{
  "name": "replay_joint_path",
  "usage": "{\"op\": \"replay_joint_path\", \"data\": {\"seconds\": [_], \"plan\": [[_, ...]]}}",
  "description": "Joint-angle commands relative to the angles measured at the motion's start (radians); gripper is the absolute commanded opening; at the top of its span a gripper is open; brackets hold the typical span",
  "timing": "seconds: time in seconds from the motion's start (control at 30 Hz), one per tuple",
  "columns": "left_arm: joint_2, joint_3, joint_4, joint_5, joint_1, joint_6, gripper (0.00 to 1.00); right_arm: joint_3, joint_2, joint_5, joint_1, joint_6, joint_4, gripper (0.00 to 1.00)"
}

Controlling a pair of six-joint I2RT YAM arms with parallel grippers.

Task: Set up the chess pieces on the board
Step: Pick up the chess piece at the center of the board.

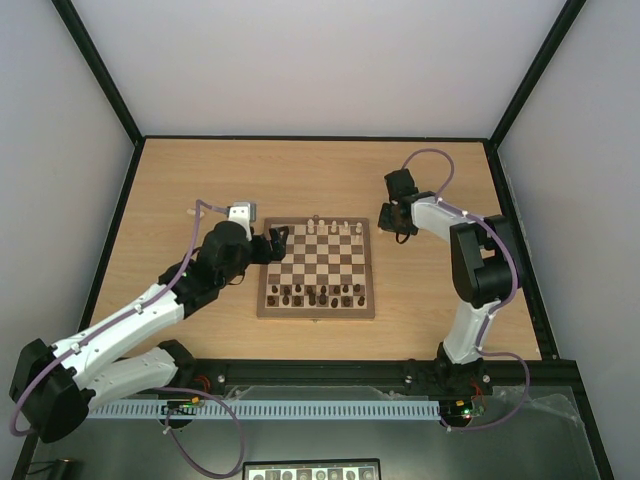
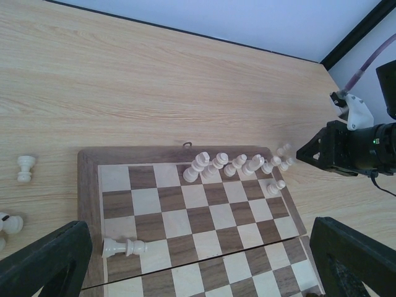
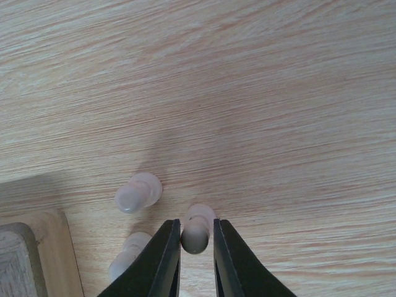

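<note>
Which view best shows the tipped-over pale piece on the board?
Left wrist: the tipped-over piece lies plainly on its side near the board edge. Top external: not discernible. Right wrist: out of frame.

You see the board [image 1: 317, 268] lying near the middle of the table [image 1: 180, 190], square to its edges. Pale chess pieces [image 1: 331, 228] stand in a line along its far row, and dark chessmen [image 1: 320, 295] crowd the near rows. Your left arm [image 1: 130, 320] reaches in from the near left, with the left claw [image 1: 277, 243] at the board's far left corner. Your right arm [image 1: 475, 270] folds back on itself. The right claw [image 1: 398, 230] points down at the table just beside the far right corner. How either claw's jaws stand is too small to tell here.
</note>
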Motion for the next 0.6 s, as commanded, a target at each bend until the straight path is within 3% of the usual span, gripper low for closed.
{"op": "replay_joint_path", "data": {"seconds": [0.0, 0.3, 0.57], "plan": [[-0.02, -0.012, 0.011, 0.008, 0.008, -0.006, 1.0, 0.026, 0.018, 0.0, -0.004, 0.001, -0.012, 0.14], [-0.018, -0.013, 0.011, 0.008, 0.01, -0.005, 1.0, 0.012, -0.027, 0.006, -0.003, 0.004, -0.019, 0.06], [-0.007, -0.01, 0.005, 0.001, 0.015, -0.006, 0.99, -0.067, -0.238, 0.033, 0.047, -0.005, -0.074, 0.05]]}}
